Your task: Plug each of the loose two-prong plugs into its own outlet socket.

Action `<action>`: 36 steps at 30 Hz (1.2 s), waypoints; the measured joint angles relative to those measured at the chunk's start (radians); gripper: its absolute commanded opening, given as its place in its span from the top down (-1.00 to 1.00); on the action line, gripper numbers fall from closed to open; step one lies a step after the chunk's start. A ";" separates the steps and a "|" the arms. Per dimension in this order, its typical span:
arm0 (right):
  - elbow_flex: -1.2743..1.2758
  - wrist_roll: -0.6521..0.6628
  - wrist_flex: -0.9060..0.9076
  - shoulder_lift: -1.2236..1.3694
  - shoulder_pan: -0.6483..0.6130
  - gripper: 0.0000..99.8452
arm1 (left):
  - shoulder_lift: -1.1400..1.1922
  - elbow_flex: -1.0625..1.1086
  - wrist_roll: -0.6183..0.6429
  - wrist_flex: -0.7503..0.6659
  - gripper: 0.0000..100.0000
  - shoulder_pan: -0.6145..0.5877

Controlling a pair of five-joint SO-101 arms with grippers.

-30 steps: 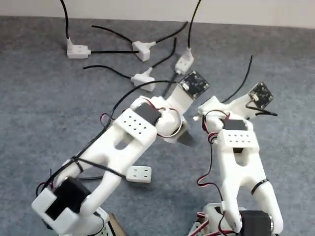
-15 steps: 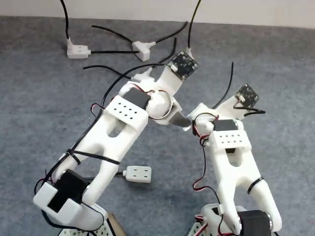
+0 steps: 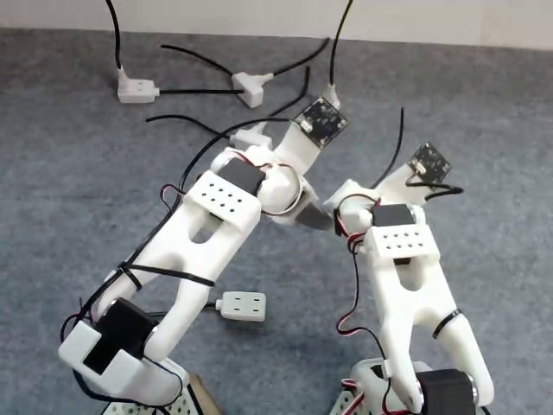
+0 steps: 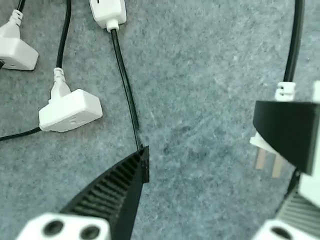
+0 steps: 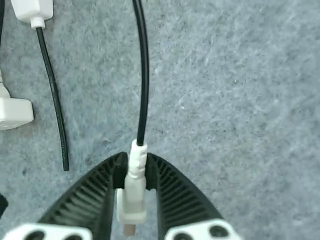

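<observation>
My right gripper (image 5: 134, 161) is shut on a white two-prong plug (image 5: 132, 197), whose black cable (image 5: 143, 75) runs away over the carpet. In the left wrist view that plug's prongs (image 4: 265, 164) stick out below the right arm's black finger (image 4: 290, 130). My left gripper (image 4: 220, 175) is open with nothing in it, right beside the held plug. Two white outlets with plugs (image 4: 70, 110) (image 4: 15, 47) in them lie beyond it. In the high view both grippers (image 3: 307, 212) (image 3: 339, 201) meet at mid table. A white socket block (image 3: 242, 305) lies near the front.
A white outlet (image 3: 136, 88) with its cable lies at the far left, with plugs (image 3: 248, 86) (image 3: 251, 134) in outlets to its right. Black cables (image 3: 190, 56) cross the far carpet. One cable's loose end (image 5: 65, 165) lies near my right gripper. Open grey carpet spreads to the right.
The left arm has swung back and to the left, its wrist moving toward the far outlets. The right arm has shifted left with the plug, closing up to the left gripper.
</observation>
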 measured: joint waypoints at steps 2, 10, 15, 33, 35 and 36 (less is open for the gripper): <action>-0.018 0.000 0.005 0.000 0.002 0.99 | 0.000 0.020 0.000 -0.018 0.16 0.000; -0.086 0.000 0.101 0.000 0.002 0.99 | 0.000 0.071 0.000 -0.072 0.16 0.000; -0.086 0.000 0.133 0.000 -0.017 0.99 | 0.000 0.071 0.000 -0.077 0.16 -0.015; -0.229 0.025 0.319 0.000 -0.043 0.99 | 0.084 0.063 -0.005 -0.100 0.16 -0.069; -0.229 0.025 0.322 0.000 -0.046 0.99 | 0.127 0.037 -0.006 -0.100 0.16 -0.081; -0.230 0.025 0.322 0.000 -0.046 0.99 | 0.147 0.020 -0.006 -0.100 0.16 -0.089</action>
